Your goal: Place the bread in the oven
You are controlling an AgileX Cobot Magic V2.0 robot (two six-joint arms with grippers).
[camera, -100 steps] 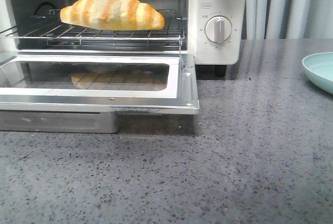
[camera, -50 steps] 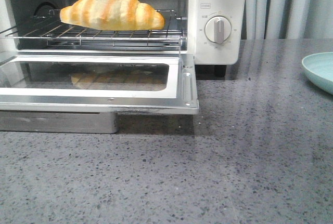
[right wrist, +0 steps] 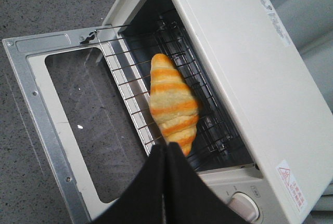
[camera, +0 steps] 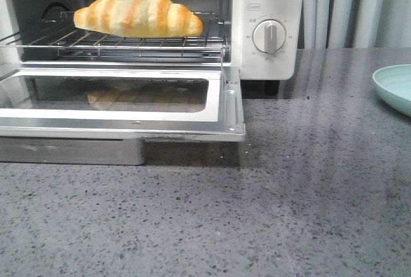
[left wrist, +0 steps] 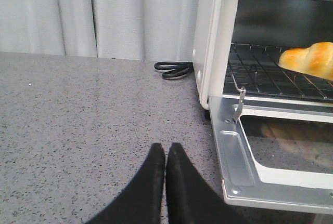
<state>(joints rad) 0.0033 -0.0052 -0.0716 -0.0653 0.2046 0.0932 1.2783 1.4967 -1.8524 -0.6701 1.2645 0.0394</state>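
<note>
Golden bread (camera: 138, 12) lies on the wire rack (camera: 115, 42) of the oven (camera: 266, 26) (door (camera: 122, 107) down), upper left; both arms' fingers (left wrist: 165, 182) (right wrist: 165, 182) pressed together, empty.

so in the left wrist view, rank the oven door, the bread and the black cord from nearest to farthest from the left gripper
1. Oven door: folded down, right beside the left gripper.
2. Bread: on the rack inside the oven.
3. Black cord: coiled by the curtain, behind the oven.
</note>
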